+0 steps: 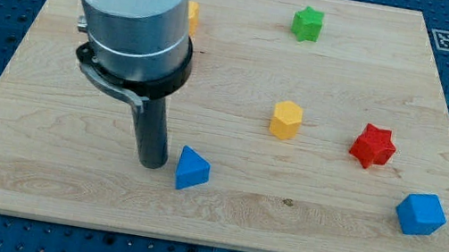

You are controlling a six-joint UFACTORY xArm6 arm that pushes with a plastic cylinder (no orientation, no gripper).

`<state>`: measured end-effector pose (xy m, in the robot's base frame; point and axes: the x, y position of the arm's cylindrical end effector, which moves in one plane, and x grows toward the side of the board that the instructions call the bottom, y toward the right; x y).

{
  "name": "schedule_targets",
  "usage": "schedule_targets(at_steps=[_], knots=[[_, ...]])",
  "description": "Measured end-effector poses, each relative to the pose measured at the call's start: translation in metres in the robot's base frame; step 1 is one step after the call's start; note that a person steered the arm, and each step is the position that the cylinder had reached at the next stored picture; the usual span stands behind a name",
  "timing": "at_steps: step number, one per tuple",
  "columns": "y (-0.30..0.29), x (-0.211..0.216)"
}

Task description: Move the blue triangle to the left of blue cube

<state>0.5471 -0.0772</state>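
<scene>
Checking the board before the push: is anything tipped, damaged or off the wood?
Nothing stands out. My tip sits just left of the blue triangle; the blue cube rests flat near the view's lower right.

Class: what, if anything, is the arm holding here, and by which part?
Nothing is held. My tip stands just left of the blue triangle; they are not in contact.
</scene>
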Motion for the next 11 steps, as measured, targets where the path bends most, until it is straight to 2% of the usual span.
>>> schedule_targets(at_steps=[2, 3, 5, 8, 9, 10, 11], knots=[[0.004, 0.008], [0.032, 0.008], [0.095, 0.012], [0.228, 0.012], [0.236, 0.012], [0.208, 0.011], [0.122, 0.011]])
